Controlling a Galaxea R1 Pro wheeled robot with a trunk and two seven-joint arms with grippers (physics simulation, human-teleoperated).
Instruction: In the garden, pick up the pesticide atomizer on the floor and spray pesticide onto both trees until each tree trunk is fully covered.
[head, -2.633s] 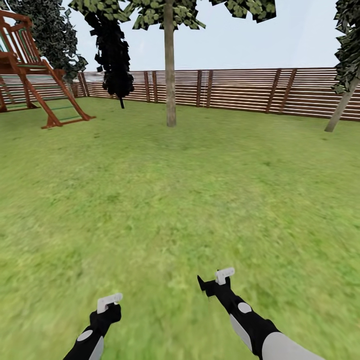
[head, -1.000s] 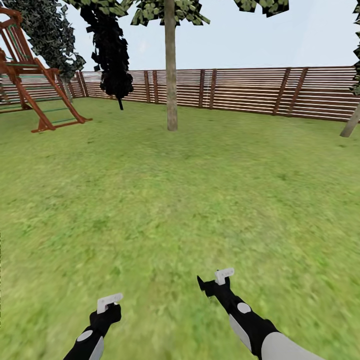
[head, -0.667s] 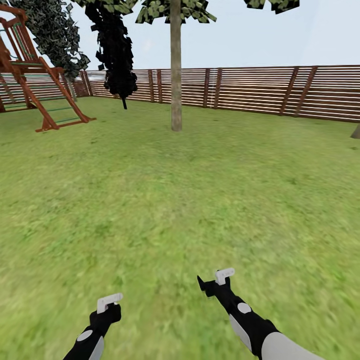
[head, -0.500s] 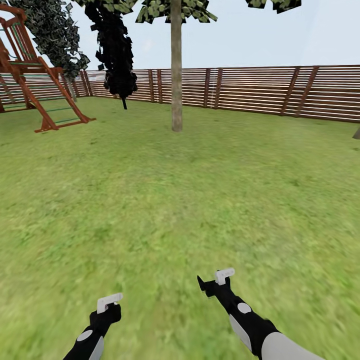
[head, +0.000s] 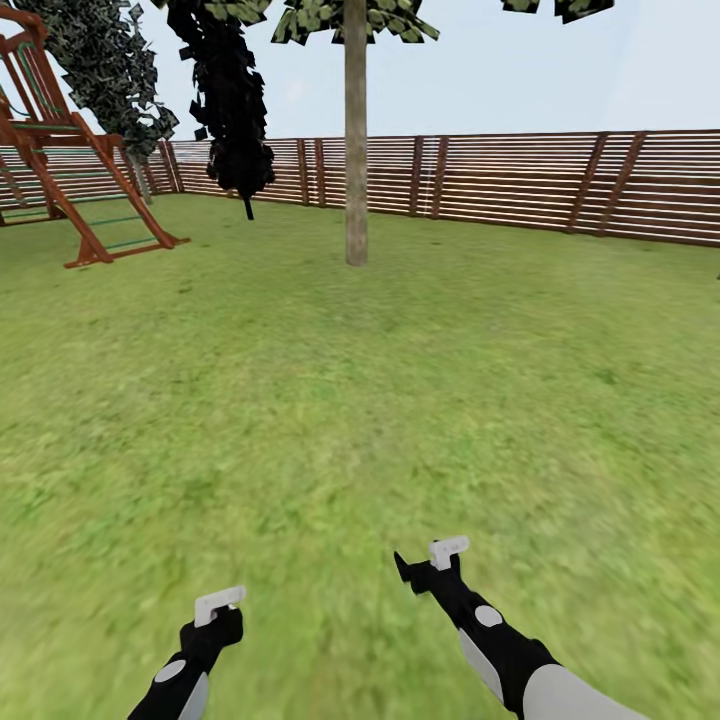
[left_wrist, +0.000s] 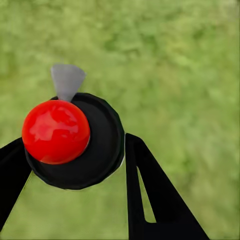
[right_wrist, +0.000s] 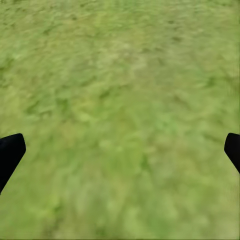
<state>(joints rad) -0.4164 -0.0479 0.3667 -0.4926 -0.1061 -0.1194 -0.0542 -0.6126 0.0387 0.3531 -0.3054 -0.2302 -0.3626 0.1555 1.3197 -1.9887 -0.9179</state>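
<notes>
One tree (head: 355, 20) stands ahead across the garden lawn (head: 330, 400). Its tree trunk (head: 356, 150) is a straight beige-grey column in front of the fence. In the left wrist view, the pesticide atomizer (left_wrist: 100, 155) shows as a black round body with a red knob and a grey nozzle. It sits between the black fingers (left_wrist: 150, 195) of my left gripper (left_wrist: 75, 145), which is shut on it. That gripper (head: 218, 606) hangs low over the grass at the near left. My right gripper (head: 432, 562) is held low at the near right. It is open (right_wrist: 120, 150) with only grass between its fingers.
A brown slat fence (head: 520, 180) closes the far side of the lawn. A red-brown wooden play frame (head: 70, 150) stands at the far left. A black narrow conifer (head: 230, 100) and a darker leafy tree (head: 105, 70) stand near it. Open grass lies between me and the trunk.
The whole view has shifted: the trunk has drifted slightly right and looks a little nearer, and the leaning tree at the right edge has slid out of sight. Both arms hold the same pose.
</notes>
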